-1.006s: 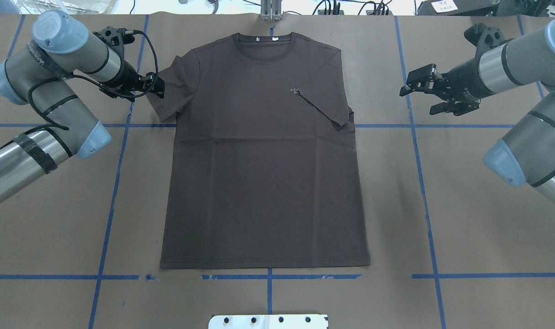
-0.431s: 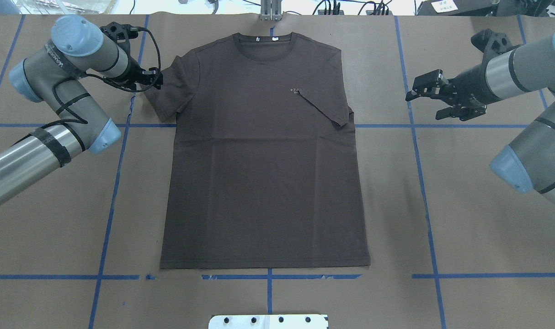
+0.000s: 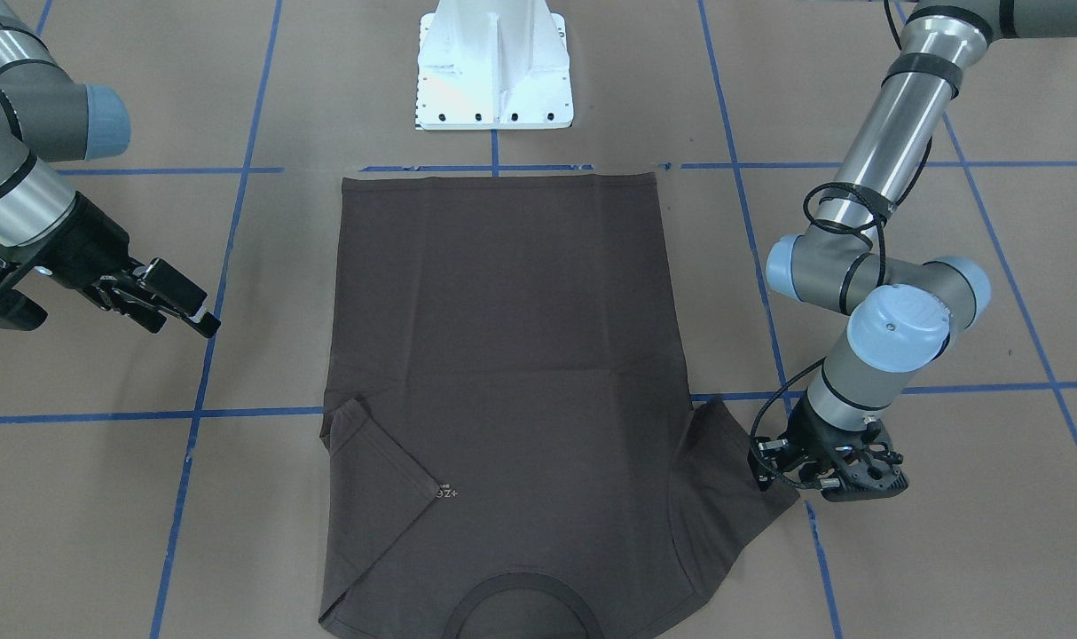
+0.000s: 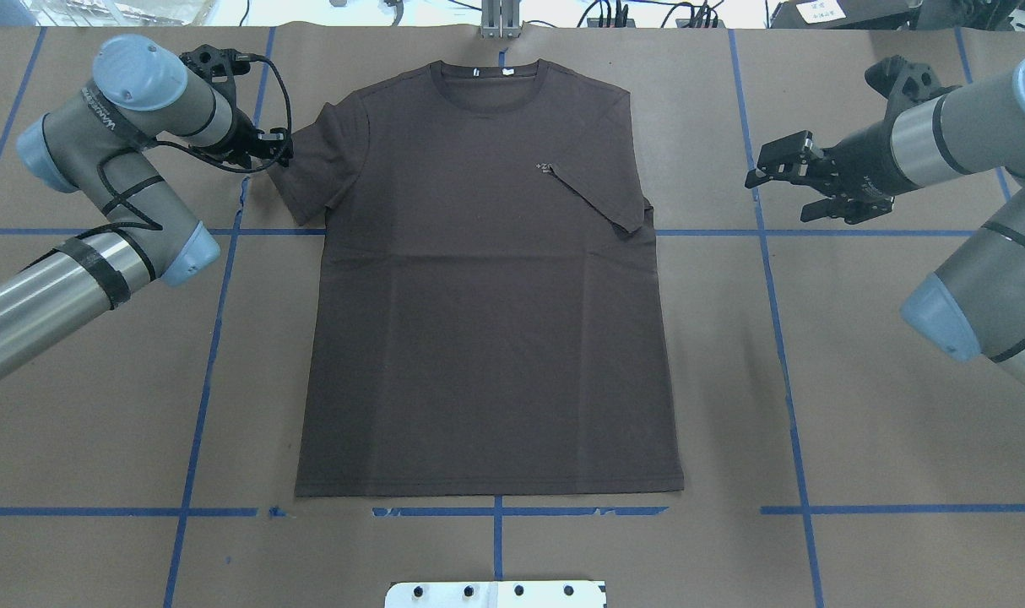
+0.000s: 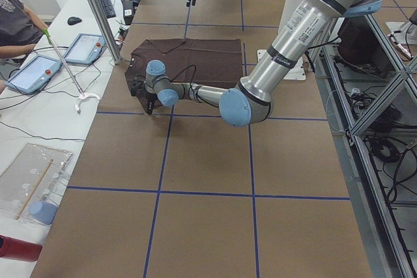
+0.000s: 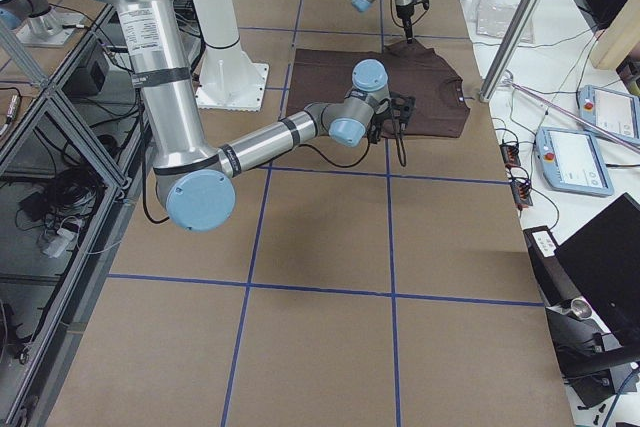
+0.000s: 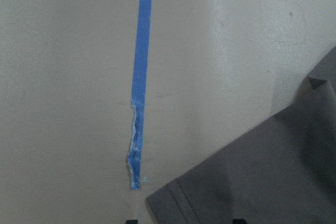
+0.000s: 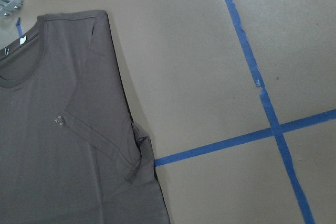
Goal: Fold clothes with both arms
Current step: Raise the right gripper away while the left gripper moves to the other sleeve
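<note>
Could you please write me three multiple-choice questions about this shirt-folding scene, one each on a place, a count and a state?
1. Where on the T-shirt is the left gripper?
A. the middle
B. the spread sleeve's hem
C. the bottom edge

2. How many sleeves lie folded onto the chest?
A. none
B. one
C. two

3. The right gripper is:
A. shut on fabric
B. shut, empty
C. open, empty

Answers:
1 B, the left wrist view shows the hem corner at its fingertips.
2 B, only the folded sleeve crosses the chest.
3 C, its fingers stand apart over bare table.
</note>
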Available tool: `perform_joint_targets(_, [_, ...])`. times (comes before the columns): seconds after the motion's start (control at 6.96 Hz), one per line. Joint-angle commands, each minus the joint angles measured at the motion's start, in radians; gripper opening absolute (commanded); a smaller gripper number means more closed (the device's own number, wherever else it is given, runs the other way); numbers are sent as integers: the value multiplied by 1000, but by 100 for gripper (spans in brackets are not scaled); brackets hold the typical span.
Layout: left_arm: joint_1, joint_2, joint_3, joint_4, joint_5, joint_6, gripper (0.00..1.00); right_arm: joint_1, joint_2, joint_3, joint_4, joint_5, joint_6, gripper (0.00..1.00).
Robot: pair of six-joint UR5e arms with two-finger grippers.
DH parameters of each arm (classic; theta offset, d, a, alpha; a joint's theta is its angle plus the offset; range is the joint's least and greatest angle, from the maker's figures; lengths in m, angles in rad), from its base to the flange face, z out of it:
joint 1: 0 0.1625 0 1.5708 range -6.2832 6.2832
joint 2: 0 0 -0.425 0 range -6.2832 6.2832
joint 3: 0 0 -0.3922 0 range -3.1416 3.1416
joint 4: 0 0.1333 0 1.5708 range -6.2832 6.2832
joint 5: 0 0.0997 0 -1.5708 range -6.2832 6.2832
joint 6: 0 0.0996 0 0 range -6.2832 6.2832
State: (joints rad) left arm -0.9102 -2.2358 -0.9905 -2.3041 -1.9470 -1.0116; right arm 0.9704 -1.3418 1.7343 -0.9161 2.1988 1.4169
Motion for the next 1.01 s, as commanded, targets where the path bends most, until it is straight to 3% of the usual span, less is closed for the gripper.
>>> perform_joint_targets(0.0, [-1,-1,3,0,0,-4,1,-1,0,2,-1,-2,1,100])
perform_joint_targets(0.86, [-15,-111,-17,53,-12,-81,0,-12,-7,7,0,-21,8,100])
